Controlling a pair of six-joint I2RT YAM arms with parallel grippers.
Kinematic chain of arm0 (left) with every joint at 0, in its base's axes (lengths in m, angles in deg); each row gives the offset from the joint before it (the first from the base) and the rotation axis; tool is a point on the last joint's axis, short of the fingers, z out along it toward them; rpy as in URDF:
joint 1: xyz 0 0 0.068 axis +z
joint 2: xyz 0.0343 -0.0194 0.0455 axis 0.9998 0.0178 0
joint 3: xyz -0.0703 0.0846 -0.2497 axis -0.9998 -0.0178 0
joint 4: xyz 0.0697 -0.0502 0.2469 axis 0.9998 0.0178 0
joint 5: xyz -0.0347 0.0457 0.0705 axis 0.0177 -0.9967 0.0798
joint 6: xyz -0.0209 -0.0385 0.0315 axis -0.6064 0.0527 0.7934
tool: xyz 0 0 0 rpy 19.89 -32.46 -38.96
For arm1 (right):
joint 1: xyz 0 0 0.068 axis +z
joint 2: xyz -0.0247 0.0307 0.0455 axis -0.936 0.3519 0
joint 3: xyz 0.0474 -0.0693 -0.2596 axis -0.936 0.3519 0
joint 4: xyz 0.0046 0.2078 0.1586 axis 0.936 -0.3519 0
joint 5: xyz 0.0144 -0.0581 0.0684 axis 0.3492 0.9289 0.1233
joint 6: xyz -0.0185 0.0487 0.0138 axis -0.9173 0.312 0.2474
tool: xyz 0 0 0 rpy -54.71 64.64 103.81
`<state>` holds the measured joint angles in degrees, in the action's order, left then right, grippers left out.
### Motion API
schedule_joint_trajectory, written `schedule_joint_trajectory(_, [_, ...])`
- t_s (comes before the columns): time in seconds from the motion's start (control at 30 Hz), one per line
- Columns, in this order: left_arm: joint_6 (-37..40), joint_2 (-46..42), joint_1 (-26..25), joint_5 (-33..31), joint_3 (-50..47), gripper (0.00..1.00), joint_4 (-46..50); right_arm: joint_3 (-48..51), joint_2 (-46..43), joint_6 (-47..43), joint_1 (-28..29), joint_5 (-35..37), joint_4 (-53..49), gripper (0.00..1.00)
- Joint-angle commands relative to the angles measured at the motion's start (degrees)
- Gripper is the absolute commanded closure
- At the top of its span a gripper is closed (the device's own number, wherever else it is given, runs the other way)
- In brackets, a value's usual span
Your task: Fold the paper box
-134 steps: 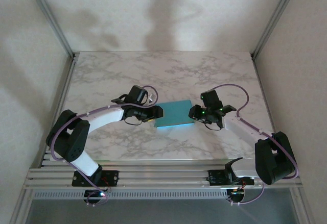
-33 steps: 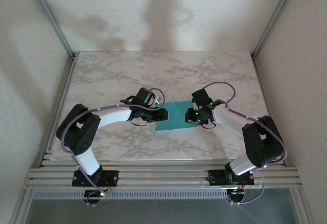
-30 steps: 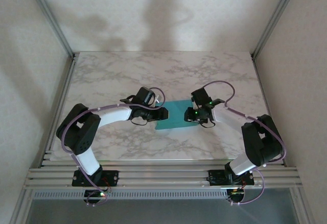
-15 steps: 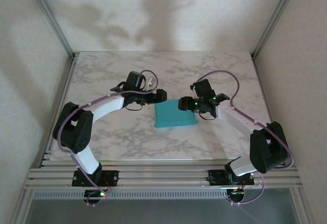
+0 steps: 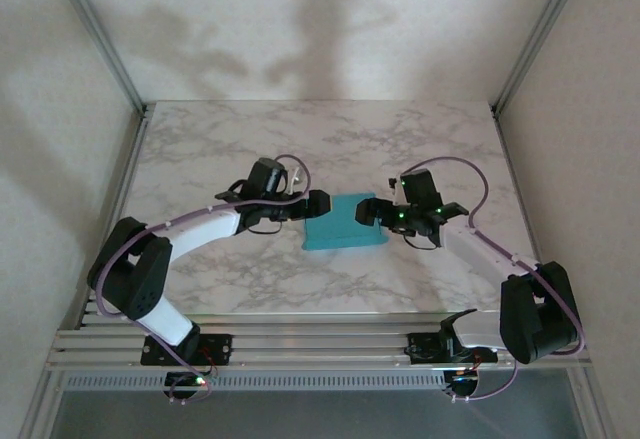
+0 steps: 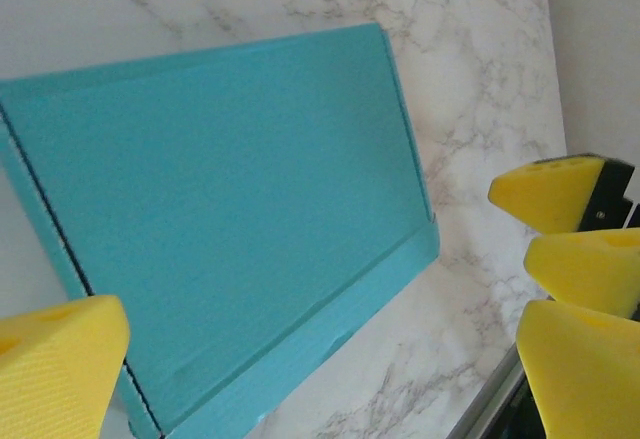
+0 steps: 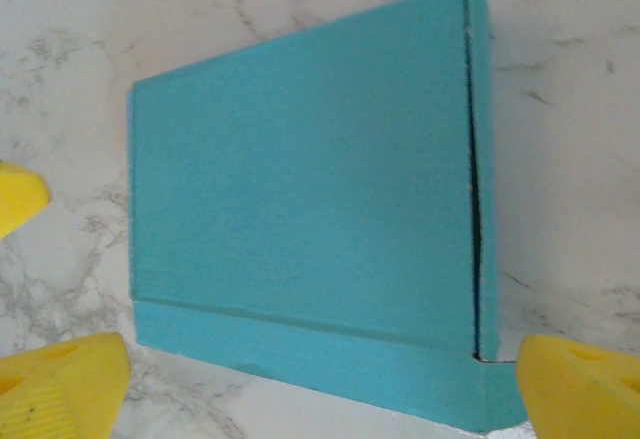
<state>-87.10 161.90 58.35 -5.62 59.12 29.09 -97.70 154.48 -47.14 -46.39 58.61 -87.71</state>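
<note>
Top view, centre of frame: the paper box lies flat on the marble table, turquoise face up, closed into a shallow rectangle. 2 arms come in from the bottom corners and meet at it.

Left gripper sits just off the box's upper-left corner, right gripper at its upper-right corner. The box is between them, a bit lower in frame.

Left wrist cam: box fills the upper left and middle of the frame, 1 long edge running down to a corner at mid right, marble beyond it. Jaws are spread wide. 1 yellow finger is at lower left, overlapping the box's near corner. The other is at lower right, w/ bare marble between it and the box edge. Nothing pinched, so the left gripper is open. Contact at the lower-left corner: can't tell.

Right wrist cam: box is centre frame, its side wall a strip along the bottom, and a dark slit seam runs down the right side. Yellow fingers are at the 2 bottom corners of the frame, jaws fully apart, each tip just beside a box corner. No squeeze visible on the card, so the right gripper is open too.
</note>
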Motion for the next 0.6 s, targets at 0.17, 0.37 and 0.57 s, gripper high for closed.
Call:
schedule_joint_trajectory(0.17, [-6.24,-1.1,-0.17,-7.95,-3.94,0.01,-3.65,4.65,3.08,5.93,-1.38,-2.89,8.97,0.01])
schedule_joint_trajectory(0.37, [-8.75,2.0,-0.16,-8.35,-5.41,0.01,-7.98,4.04,6.91,6.05,-1.47,-2.61,10.61,0.01])
schedule_joint_trajectory(0.57, [-8.22,8.08,-0.13,-3.78,-0.54,0.01,-10.12,4.62,10.05,6.1,-1.24,-5.52,15.7,0.01])
